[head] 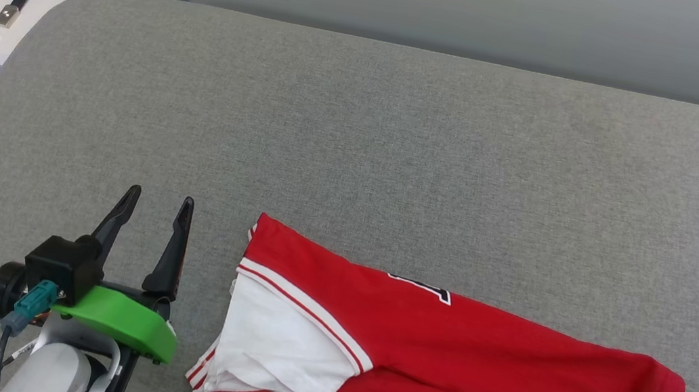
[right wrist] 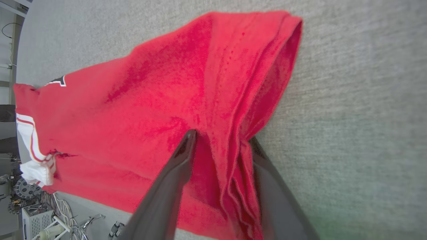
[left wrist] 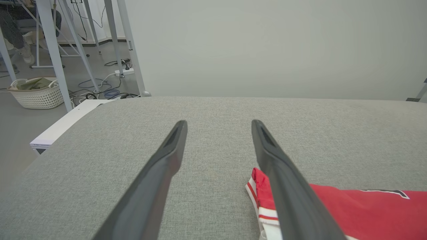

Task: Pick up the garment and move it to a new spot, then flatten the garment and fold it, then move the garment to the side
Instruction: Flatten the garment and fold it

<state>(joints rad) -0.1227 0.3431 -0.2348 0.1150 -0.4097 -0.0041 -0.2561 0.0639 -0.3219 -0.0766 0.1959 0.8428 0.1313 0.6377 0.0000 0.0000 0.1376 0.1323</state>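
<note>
Garment [head: 438, 345]: red knit, white sleeve [head: 281, 343]; left jaws apart, right jaws astride bunched hem [right wrist: 238, 163], grip unclear.

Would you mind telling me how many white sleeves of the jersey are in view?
1. The sleeve lies on the jersey's left end, near the left gripper; a second may be hidden under the folds.

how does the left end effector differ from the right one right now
The left end effector stands open over the bare grey fabric surface, with nothing between its fingers. The right end effector straddles a bunched fold of the red jersey; whether it grips is unclear. The left sits beside the jersey's white-sleeved end, apart from it, while the right is at the opposite, plain red end. Both have two long dark fingers.
</note>
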